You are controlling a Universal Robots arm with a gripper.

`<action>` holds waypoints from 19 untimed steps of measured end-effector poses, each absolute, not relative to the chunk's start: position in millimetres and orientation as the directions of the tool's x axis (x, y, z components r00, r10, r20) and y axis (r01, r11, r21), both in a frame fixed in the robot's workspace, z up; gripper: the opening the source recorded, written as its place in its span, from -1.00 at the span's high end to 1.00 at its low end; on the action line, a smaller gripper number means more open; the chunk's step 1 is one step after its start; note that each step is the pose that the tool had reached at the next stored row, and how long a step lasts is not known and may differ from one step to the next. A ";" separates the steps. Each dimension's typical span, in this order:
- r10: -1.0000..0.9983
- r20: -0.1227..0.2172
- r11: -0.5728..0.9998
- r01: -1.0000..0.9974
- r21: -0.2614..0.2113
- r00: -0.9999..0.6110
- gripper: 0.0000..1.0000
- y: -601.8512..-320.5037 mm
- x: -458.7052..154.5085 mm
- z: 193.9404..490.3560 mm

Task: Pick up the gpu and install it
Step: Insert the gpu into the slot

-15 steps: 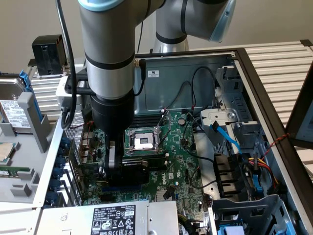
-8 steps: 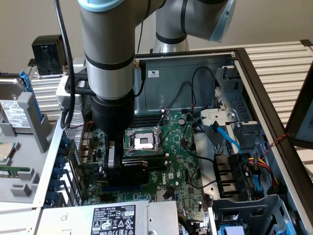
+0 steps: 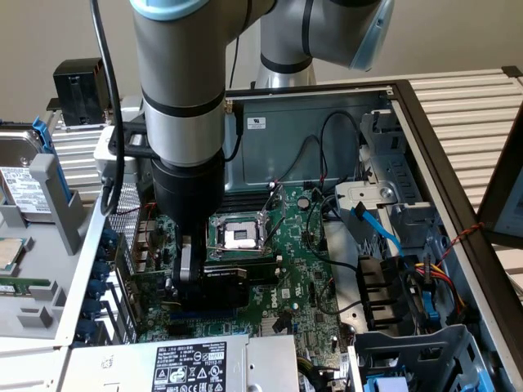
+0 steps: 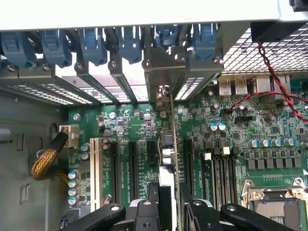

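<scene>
The gpu (image 3: 227, 282), a short card with a black shroud, stands on edge over the green motherboard (image 3: 306, 269) inside the open computer case. My gripper (image 3: 191, 282) is shut on it from above. In the wrist view the gpu (image 4: 168, 144) shows edge-on between my gripper (image 4: 168, 214) fingers, lined up with a black expansion slot (image 4: 185, 159). Its metal end bracket (image 4: 161, 84) sits at the rear slot openings under the blue latches (image 4: 166, 36). Whether the card's edge is fully down in the slot I cannot tell.
The bare CPU socket (image 3: 239, 235) lies just behind the card. Black, red and blue cables (image 3: 372, 224) cross the exterior view's right, by a drive cage (image 3: 409, 302). A labelled power supply (image 3: 192, 363) is in front. A hard drive (image 3: 20, 184) and trays sit outside the case.
</scene>
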State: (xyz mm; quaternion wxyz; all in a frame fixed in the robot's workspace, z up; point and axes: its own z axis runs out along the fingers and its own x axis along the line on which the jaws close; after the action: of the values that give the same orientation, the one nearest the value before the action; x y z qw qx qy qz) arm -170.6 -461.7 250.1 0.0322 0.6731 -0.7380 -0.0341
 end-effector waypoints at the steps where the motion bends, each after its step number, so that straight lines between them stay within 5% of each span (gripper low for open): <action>1: -0.996 0.002 0.091 -0.991 0.094 -0.092 0.45 -461.9 -170.6 250.1; 19: -0.996 0.002 0.091 -0.991 0.094 -0.092 0.45 -461.9 -170.3 250.0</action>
State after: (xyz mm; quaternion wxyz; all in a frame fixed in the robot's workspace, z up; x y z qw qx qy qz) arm -170.3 -461.9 250.0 0.0322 0.6732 -0.7380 -0.0341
